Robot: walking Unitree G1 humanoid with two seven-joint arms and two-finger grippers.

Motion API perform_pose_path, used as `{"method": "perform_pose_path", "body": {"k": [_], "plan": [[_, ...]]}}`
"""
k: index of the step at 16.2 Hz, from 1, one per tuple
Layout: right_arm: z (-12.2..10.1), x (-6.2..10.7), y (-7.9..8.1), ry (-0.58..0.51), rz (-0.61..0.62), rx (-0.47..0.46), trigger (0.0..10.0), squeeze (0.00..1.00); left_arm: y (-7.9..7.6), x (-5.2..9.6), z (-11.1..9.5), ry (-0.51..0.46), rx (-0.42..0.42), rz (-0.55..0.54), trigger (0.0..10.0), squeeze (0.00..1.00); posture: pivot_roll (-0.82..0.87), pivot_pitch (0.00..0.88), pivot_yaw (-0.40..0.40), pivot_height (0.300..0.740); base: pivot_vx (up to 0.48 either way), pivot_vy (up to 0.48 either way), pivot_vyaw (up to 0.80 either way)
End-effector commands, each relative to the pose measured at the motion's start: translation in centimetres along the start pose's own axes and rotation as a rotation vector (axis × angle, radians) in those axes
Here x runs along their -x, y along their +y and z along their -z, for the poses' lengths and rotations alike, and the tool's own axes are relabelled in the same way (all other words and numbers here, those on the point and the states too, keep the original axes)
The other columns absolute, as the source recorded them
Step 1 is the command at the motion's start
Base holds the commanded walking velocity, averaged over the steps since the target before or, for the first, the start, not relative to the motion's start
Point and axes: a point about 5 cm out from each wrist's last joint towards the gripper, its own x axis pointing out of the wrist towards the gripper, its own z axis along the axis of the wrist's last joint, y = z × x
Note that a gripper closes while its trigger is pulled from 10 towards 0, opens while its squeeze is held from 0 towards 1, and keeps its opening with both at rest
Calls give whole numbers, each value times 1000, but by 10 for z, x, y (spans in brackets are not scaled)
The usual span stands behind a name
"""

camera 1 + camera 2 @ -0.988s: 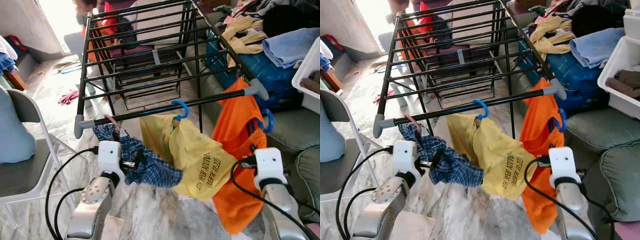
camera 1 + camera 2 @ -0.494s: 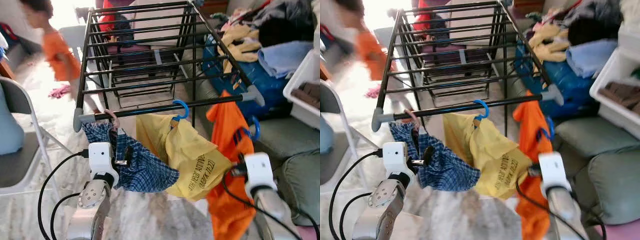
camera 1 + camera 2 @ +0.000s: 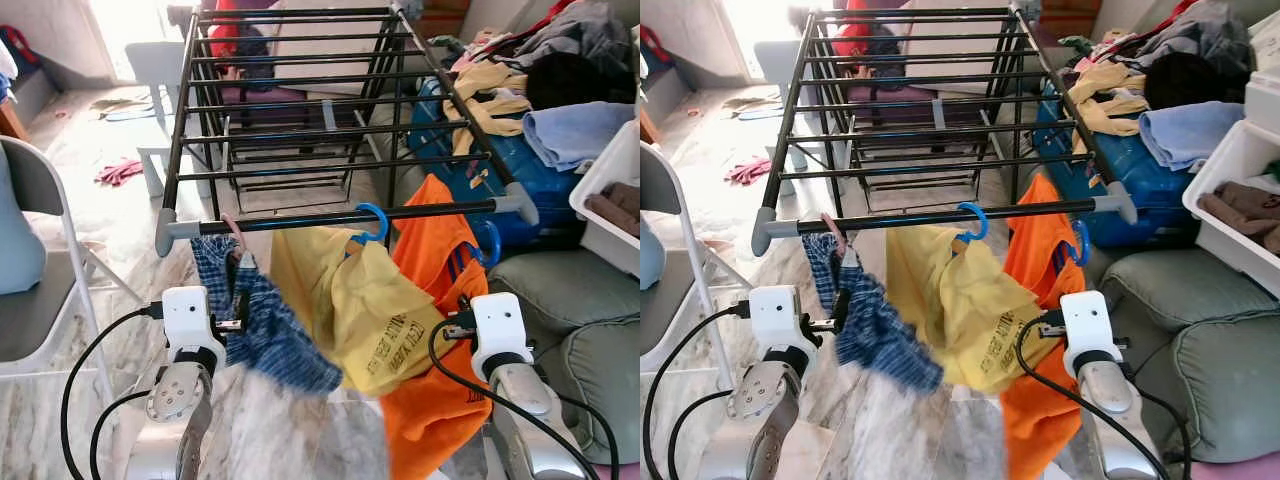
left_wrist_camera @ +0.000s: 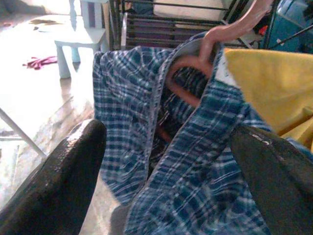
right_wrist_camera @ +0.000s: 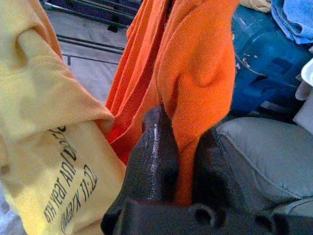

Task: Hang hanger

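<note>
front rail [image 3: 340,217] of the black drying rack [image 3: 300,100] carries two hangers. pink hanger [image 4: 215,41] near the rail's left end holds a blue plaid shirt [image 3: 262,325]; blue hanger [image 3: 372,222] near mid-rail holds a yellow shirt [image 3: 350,310] with black print. orange shirt [image 3: 440,300] hangs on another blue hanger [image 3: 489,243], hook sitting just below the rail's right end, not on the rail.

right gripper [image 5: 178,156] is clamped tight on a fold of the orange shirt, cloth pinched between both fingers, just beside the yellow shirt. left gripper [image 4: 166,161] is spread wide, fingers either side of the plaid shirt just below the pink hanger, not closed on anything.

surroundings: grey folding chair [image 3: 45,300] on the robot's left, blue suitcase [image 3: 520,160] and a pile of clothes [image 3: 560,70] behind the rack on the right, white bin [image 3: 610,190] at the right edge, grey cushion [image 3: 570,300] below it. marble floor [image 3: 120,220].
</note>
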Motion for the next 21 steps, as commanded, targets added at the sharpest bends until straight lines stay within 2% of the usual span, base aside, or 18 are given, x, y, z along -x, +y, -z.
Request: {"method": "perform_pose_path", "body": {"k": [1, 9, 21], "plan": [[-3, -1, -2, -13, 17, -14, 10000, 0, 0, 0, 4, 21, -12, 11, 10000, 0, -138, 0, -18, 740, 0, 0, 0], [-1, 0, 4, -6, 16, -35, 10000, 0, 2, 1, 5, 40, -33, 29, 10000, 0, -134, 0, 2, 740, 0, 0, 0], [-1, -2, 5, -7, 18, -42, 10000, 0, 2, -1, 4, 42, -45, 41, 10000, 0, -137, 0, 14, 740, -273, 0, 0]]}}
